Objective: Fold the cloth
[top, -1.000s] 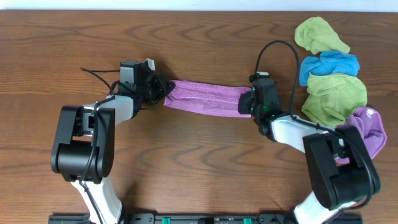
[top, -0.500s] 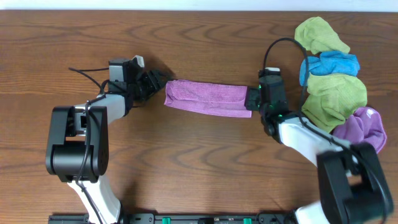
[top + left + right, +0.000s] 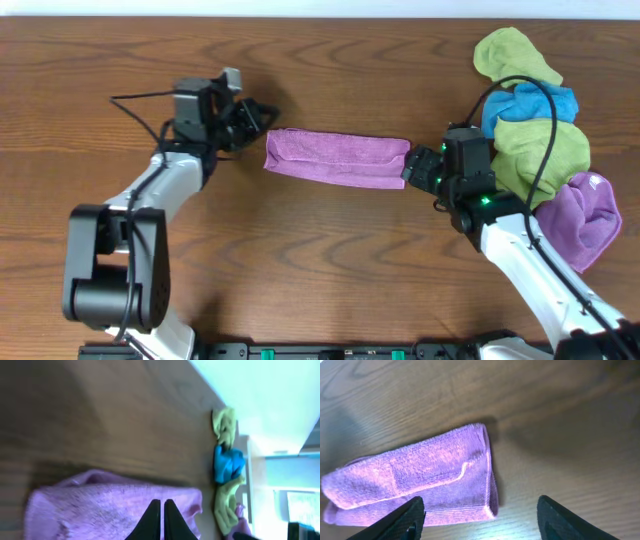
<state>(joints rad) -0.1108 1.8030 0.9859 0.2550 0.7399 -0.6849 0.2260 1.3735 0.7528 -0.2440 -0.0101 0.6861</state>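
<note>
Cloth (image 3: 337,158) lies folded into a long strip on the table (image 3: 330,260), between the grippers. Left gripper (image 3: 161,510) is clenched, empty; right gripper (image 3: 480,507) is spread wide, released, just beside the strip's end.

Lying flat on the brown wooden surface (image 3: 320,260) as a mauve microfibre cloth (image 3: 337,158) folded into a long, narrow strip. Running left to right across the middle of the overhead view, dipping slightly toward the right end. Showing a fuzzy pinkish-purple nap, paler along the edges. Stacking in layers at the right end, seen from the right wrist, with the upper layer stopping short of the near long edge and a thin hem line crossing it. Rounding softly at the folded corners, bulging a little along the near fold. Appearing blurred from the left wrist, spreading lengthwise away from that camera.
</note>
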